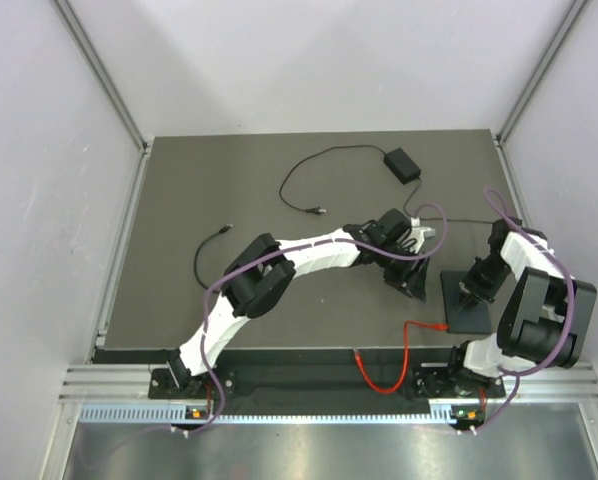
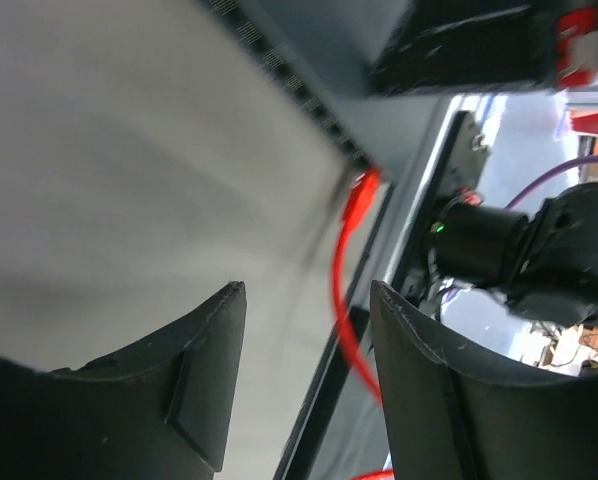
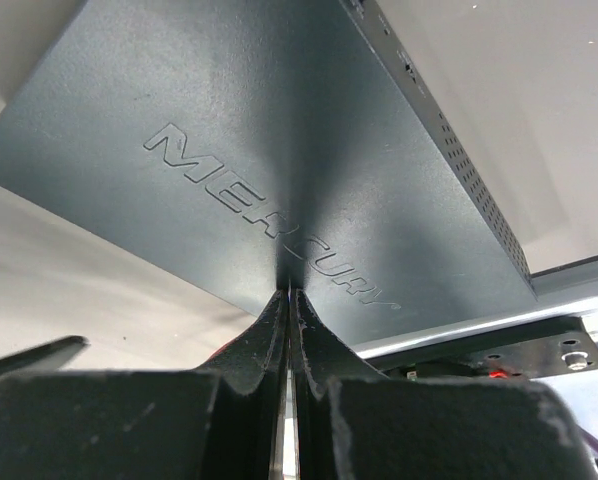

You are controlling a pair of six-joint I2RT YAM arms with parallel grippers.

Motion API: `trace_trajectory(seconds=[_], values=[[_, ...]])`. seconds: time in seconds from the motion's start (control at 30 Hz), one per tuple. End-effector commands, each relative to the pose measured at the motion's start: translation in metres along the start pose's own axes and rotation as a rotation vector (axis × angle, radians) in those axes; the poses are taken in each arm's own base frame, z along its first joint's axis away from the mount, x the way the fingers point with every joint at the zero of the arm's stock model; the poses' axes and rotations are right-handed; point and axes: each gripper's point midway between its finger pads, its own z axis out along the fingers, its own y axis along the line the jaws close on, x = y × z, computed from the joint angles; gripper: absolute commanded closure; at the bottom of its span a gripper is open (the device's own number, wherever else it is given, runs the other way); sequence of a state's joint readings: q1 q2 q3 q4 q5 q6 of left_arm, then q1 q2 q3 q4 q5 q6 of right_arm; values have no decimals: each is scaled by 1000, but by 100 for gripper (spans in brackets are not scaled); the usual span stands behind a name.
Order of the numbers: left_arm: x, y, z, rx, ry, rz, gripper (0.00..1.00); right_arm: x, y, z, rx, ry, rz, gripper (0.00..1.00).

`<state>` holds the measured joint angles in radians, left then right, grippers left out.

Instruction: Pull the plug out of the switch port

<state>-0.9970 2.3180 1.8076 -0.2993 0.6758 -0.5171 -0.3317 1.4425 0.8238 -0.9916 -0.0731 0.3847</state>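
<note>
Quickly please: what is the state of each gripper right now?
Left gripper: open, holding nothing.
Right gripper: shut, holding nothing, tips against the top of the black box.

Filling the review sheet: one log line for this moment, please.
left gripper: open, empty, facing red plug | right gripper: shut, tips on Mercury switch top | red plug: seemingly not yet pulled

Pale walls point(image 1: 309, 60) enclose a dark grey table point(image 1: 229, 190) on three sides.
</note>
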Motion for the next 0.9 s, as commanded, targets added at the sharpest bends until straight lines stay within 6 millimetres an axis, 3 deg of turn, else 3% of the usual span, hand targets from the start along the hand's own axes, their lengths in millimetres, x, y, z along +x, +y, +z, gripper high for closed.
trace_trajectory(seconds=[0.0,0.4,0.87], values=[[-24,-38,8,101,-60,66,43,-8,-3,6,13,-7,-6,100],[-8,-45,53,120,-22,-17,43,-7,-4,6,10,-13,-4,100],[-5,-43,75,140,-9,-60,46,-8,-5,8,19,-15,-3,100]])
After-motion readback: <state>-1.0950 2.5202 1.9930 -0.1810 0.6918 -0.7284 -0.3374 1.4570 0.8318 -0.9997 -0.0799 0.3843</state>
